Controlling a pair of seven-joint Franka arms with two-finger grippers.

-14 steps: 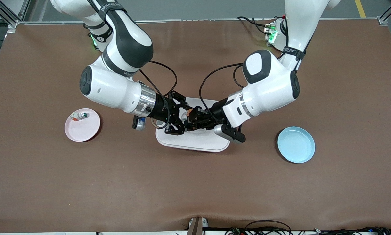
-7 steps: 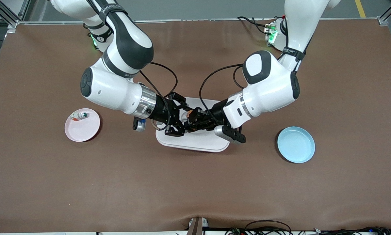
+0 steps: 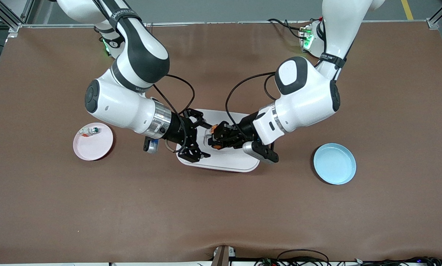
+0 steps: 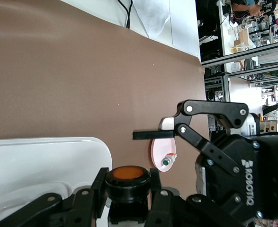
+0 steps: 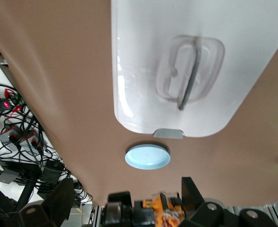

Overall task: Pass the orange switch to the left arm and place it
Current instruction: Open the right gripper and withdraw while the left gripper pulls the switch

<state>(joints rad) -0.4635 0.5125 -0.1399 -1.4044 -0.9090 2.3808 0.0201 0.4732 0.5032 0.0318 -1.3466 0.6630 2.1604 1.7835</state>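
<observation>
Brown worktop (image 3: 221, 207). White box (image 3: 228, 160) with a grey clip (image 5: 169, 134). Switch (image 4: 126, 182): black body, orange top; it shows orange in the black left gripper (image 3: 215, 138). Black right gripper (image 3: 195, 138). White arms with black bands. Pink plate (image 3: 95, 147) holds a white-and-green part (image 3: 89, 130). Light blue plate (image 3: 334, 163).
</observation>
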